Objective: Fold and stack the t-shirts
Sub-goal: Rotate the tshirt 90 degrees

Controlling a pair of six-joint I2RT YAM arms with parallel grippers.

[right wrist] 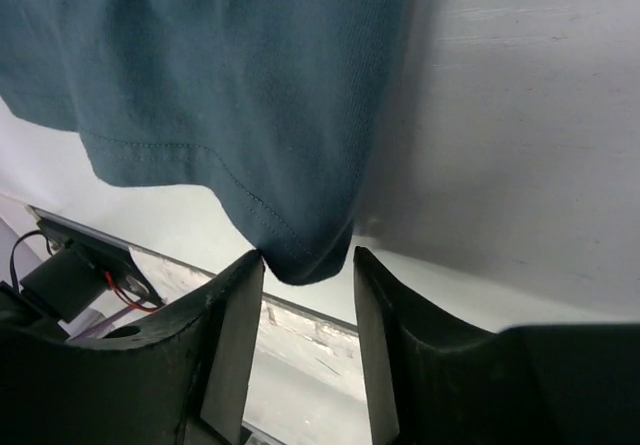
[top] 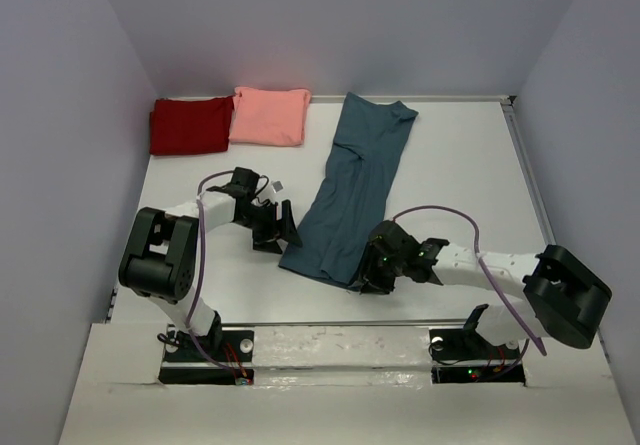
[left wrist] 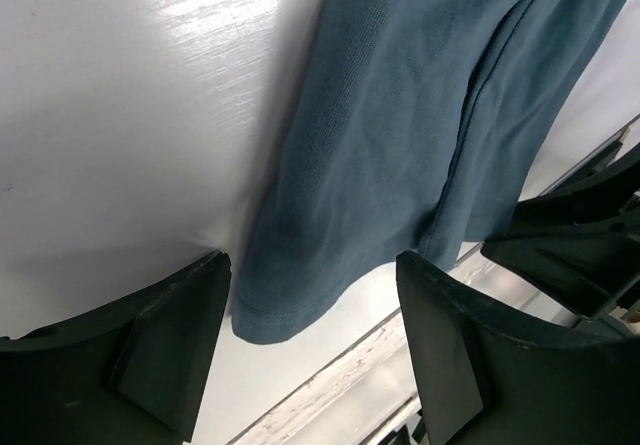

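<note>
Teal-blue t-shirt point(top: 355, 190) lies as a long strip, lower centre to upper centre of the top view. Right gripper point(right wrist: 308, 263) straddles its near right hem corner, jaws half-wide; not yet pinched. Left gripper point(left wrist: 312, 270), jaws wide and empty, sits at the near left corner.

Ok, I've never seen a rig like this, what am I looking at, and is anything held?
Two robot arms are bolted at a white table's near edge. One picture looks down from above; the others come from a camera on each wrist. A red shirt and a pink shirt lie folded at the back; a teal shirt lies stretched out. The left gripper stands open at its near left corner. The right gripper flanks the near right corner; it does not pinch it yet.
</note>
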